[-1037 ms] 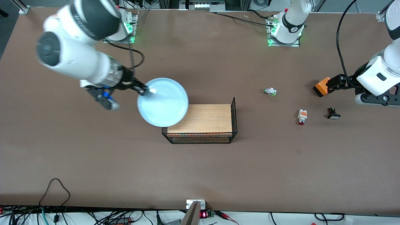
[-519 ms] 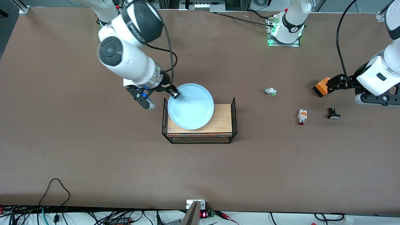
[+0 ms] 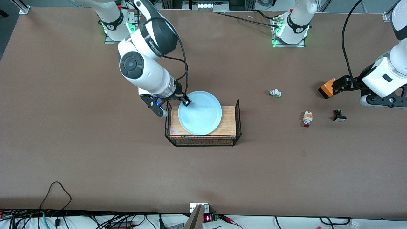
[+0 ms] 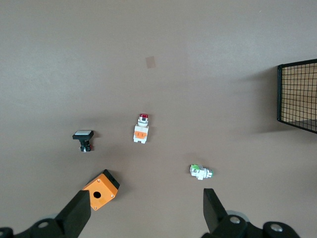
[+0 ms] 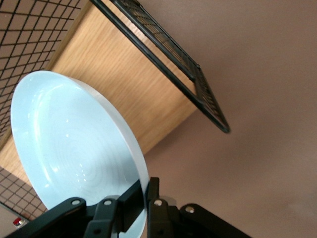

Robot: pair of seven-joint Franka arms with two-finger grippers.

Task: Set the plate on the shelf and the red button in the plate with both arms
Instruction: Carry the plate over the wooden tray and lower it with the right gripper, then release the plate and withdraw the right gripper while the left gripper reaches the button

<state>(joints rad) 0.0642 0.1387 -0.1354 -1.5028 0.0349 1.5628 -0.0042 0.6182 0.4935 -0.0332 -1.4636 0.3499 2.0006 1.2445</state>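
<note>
Clamped on the rim of the round pale-blue shallow plate (image 3: 200, 112), my right gripper (image 3: 185, 101) has its two black fingers pinched onto the edge that faces the right arm's end of the table, as the right wrist view shows with the rim (image 5: 130, 144) running up between them. I hold the plate over the wooden board (image 3: 227, 121) inside the black wire basket (image 3: 237, 118), and from the gripper the plate's whole width spreads toward the left arm's end of the table. I cannot tell whether its underside touches the board. The release, I judge, turns on that one relation: the plate hangs from a single point on its edge, so it needs to sit low and level before I let go. My left gripper (image 4: 143, 210) waits up in the air with its fingers spread wide and empty, over the bare table toward the left arm's end. The small white switch block with an orange section and a red round tip (image 3: 307, 119) lies on the table well apart from the basket, its long axis running toward the front camera with the red tip at the nearer end. My left arm is clearly the closer one to it, so that pick falls to the left gripper.
</note>
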